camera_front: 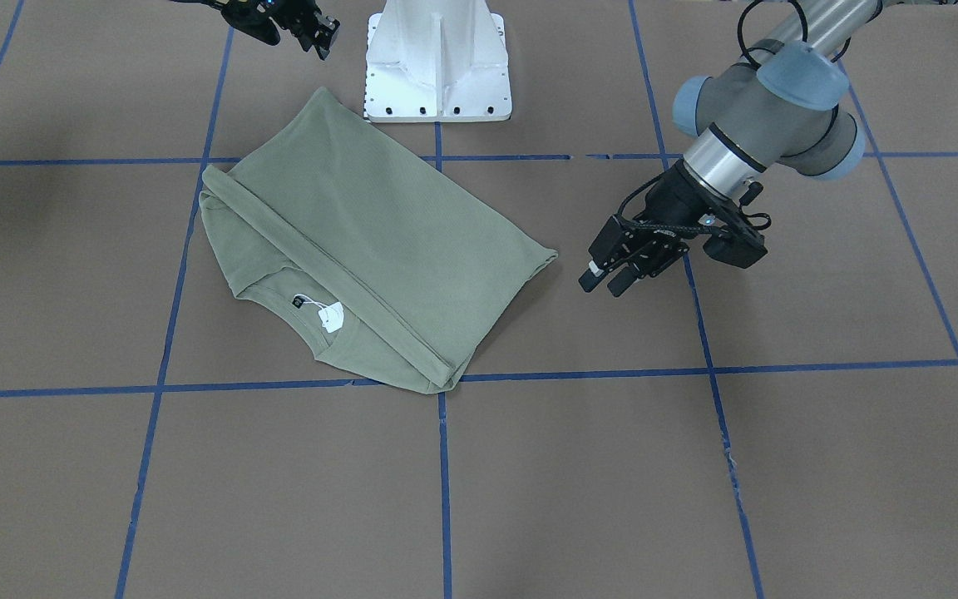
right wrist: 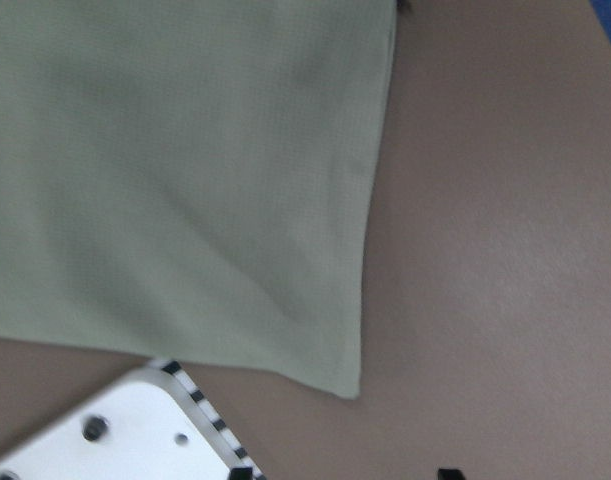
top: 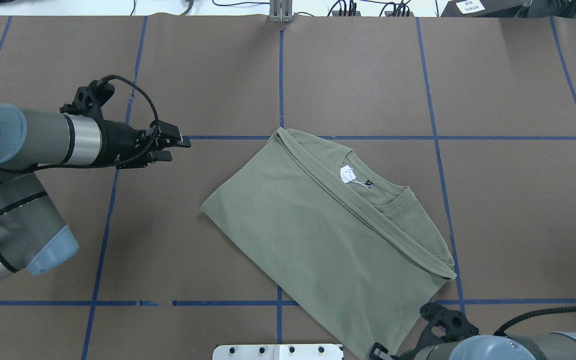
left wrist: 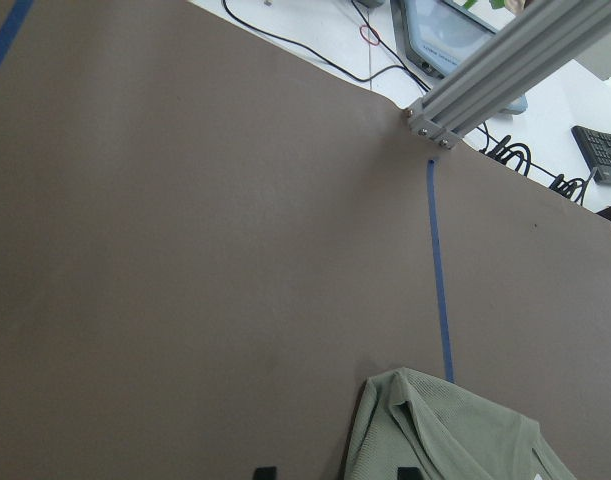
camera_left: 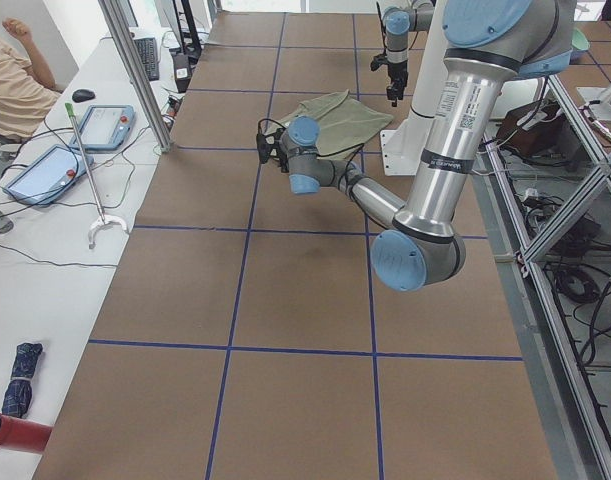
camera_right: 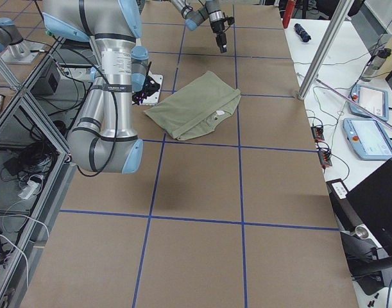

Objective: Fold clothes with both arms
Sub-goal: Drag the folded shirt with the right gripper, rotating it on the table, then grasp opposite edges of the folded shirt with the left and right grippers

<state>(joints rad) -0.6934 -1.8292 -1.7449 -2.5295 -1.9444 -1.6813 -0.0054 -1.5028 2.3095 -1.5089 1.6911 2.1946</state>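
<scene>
Near folded shirt (top: 328, 220), left pincer (camera_front: 601, 285) hovers empty, jaws apart.

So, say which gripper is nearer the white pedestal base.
Right. The right gripper hangs beside the base; the left gripper sits well away, past a corner of the green shirt.

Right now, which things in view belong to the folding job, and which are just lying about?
Job: green shirt; left hand; right hand, both open.
Lying about: white pedestal base; tablet; keyboard.
</scene>
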